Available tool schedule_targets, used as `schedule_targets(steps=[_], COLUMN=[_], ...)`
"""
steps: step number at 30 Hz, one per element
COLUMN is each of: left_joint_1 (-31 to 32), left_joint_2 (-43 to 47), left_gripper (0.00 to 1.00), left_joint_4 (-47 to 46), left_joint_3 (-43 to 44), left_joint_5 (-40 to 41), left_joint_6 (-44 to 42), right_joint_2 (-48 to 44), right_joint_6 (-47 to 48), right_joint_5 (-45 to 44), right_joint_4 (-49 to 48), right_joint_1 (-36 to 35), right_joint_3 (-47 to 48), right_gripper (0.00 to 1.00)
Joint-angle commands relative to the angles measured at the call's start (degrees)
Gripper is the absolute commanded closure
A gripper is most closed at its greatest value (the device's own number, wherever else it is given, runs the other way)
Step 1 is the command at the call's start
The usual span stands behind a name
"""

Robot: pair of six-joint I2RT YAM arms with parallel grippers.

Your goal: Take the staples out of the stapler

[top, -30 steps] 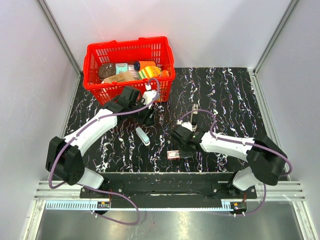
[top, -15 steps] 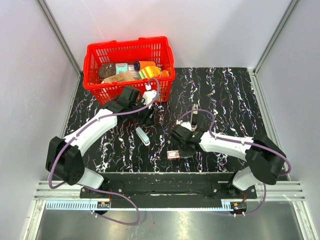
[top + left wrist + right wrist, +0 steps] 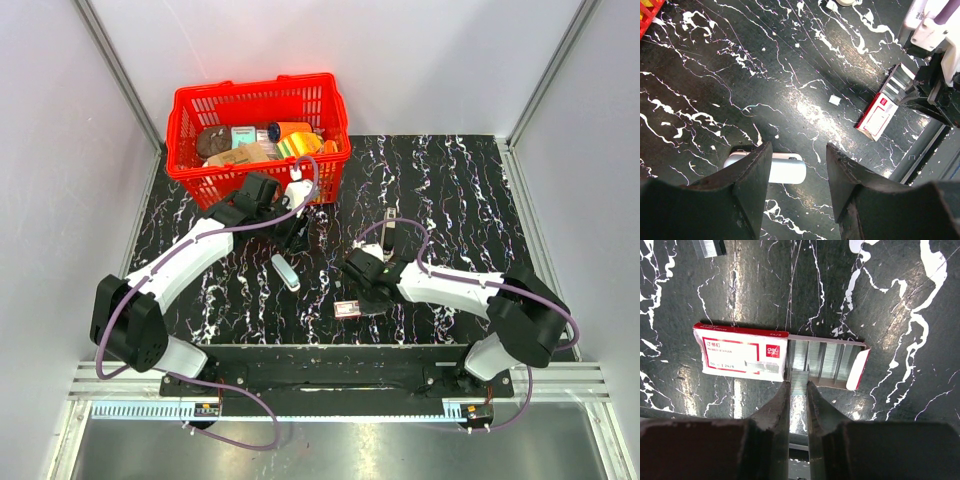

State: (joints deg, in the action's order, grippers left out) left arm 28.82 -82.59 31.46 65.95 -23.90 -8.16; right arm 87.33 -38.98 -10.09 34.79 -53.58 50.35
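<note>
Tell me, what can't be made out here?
Top view: the red basket holds items too small to name.
Left wrist view: the left gripper covers part of the white object.
Right wrist view: the right gripper hides part of its staple strip; the top edge cuts off a loose strip.

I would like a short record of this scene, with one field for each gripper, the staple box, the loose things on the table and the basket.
left gripper: jaws open, holding nothing, above the white object
right gripper: jaws shut on a staple strip, at the edge of the box's tray
staple box: on the table, tray slid out of the red and white sleeve, staples inside
loose strip: on the table, apart from the box
red basket: far left corner, filled with mixed items
</note>
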Motion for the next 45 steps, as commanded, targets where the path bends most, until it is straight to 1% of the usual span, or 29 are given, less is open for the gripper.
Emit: schedule_targets(steps=[1, 31, 39, 45], left_joint_1=[0.27, 0.36, 0.36, 0.36], left_joint_2=[2.25, 2.25, 2.25, 2.25], left_gripper=[0.49, 0.49, 0.49, 0.49], left_joint_4=[-0.70, -0.70, -0.70, -0.70], left_joint_3=[-0.12, -0.12, -0.12, -0.04], left_joint_5=[-0.09, -0.45, -0.45, -0.18], left_joint_6=[-0.89, -1.15, -1.15, -1.41], right_joint_2=[0.74, 2.85, 2.76, 2.32], right_joint_6=[0.92, 2.24, 2.33, 2.86], right_joint_5=[-1.69, 0.16, 0.42, 0.77], right_joint_4=[-0.51, -2.53, -2.53, -2.44], right_joint_1=[0.67, 1.81, 1.81, 1.90], right_joint_3=[1.95, 2.30, 2.47, 2.83], right_gripper=[0.93, 0.92, 0.85, 0.77])
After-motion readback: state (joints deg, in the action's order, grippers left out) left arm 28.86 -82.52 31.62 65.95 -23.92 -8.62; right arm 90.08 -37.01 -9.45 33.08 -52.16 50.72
